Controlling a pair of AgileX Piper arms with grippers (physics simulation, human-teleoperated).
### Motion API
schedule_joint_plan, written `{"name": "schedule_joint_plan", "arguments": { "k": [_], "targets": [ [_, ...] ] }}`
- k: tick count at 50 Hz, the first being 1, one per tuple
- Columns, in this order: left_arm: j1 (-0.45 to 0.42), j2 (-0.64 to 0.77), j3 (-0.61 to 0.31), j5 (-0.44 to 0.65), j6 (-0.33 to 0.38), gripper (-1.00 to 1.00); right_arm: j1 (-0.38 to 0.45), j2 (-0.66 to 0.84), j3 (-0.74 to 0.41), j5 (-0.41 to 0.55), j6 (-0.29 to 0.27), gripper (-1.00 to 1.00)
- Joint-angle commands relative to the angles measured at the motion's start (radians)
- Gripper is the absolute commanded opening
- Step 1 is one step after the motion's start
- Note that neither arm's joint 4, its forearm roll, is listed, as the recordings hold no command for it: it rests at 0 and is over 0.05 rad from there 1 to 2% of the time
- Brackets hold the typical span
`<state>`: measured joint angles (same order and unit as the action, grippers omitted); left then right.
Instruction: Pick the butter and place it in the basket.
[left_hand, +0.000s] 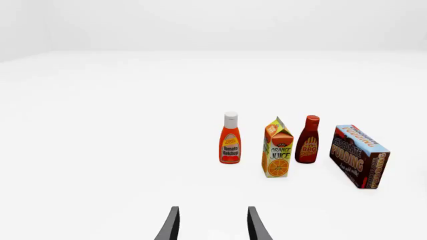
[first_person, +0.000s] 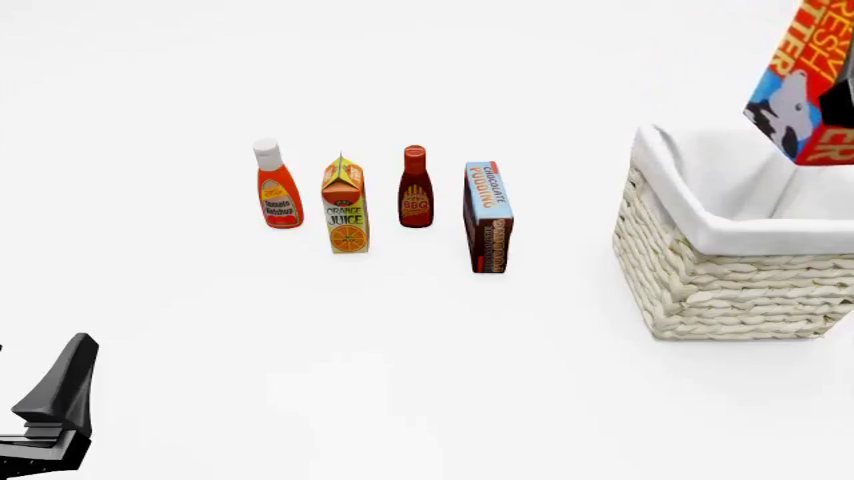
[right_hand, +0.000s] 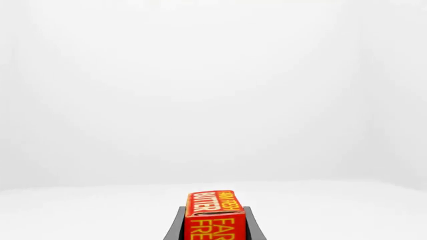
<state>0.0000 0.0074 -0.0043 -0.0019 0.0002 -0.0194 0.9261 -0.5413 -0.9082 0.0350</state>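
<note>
The butter (first_person: 805, 88), a red-orange box with a cow picture, hangs tilted in the air above the cream wicker basket (first_person: 721, 285) at the right of the front view. My right gripper (right_hand: 213, 226) is shut on the butter (right_hand: 215, 212), with a dark finger on each side of the box. In the front view that gripper is almost wholly out of frame. My left gripper (left_hand: 212, 226) is open and empty, low over the table, well short of the row of groceries.
A row of groceries stands mid-table: tomato ketchup (first_person: 276, 186), orange juice carton (first_person: 344, 205), BBQ sauce bottle (first_person: 415, 188) and chocolate pudding box (first_person: 489, 217). My left arm (first_person: 56, 400) sits at the near left corner. The basket's white cloth lining (first_person: 694, 190) folds over its rim.
</note>
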Motion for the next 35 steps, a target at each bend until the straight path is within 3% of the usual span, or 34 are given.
{"name": "schedule_joint_plan", "arguments": {
  "k": [1,27,35],
  "targets": [
    [0.0,0.0,0.0,0.0,0.0,1.0,-0.008,-0.012,0.002,-0.025,0.008,-1.0],
    [0.0,0.0,0.0,0.0,0.0,1.0,-0.007,-0.002,-0.011,-0.01,0.01,-1.0],
    [0.0,0.0,0.0,0.0,0.0,1.0,-0.024,0.032,-0.015,-0.067,0.02,-1.0]
  ]
}}
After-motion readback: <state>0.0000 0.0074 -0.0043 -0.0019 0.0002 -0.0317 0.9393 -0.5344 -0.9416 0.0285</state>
